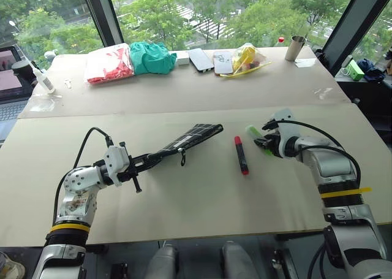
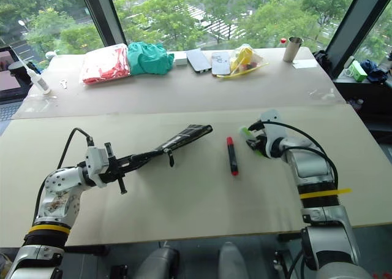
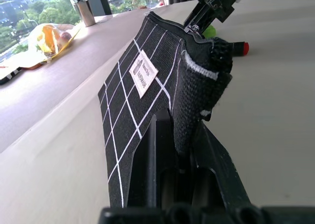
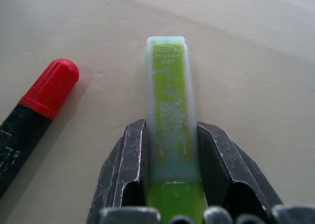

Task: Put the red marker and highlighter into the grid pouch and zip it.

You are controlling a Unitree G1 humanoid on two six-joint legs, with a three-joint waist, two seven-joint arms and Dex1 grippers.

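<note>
Right wrist view has my right hand closed on the highlighter, flat on the desk just right of the red marker. Gripped near one end, it could pivot when lifted. Left of the marker, my left hand pinches the grid pouch by one end; its drooping mouth may block insertion.

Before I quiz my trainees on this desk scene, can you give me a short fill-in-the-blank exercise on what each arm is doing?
1. The left gripper holds the ____ by one end.
2. The right gripper has its jaws on either side of the ____.
3. The marker, with its ____ cap, lies on the table.
4. The marker lies between the pouch and the ____.

Missing words: pouch; highlighter; red; highlighter
</note>
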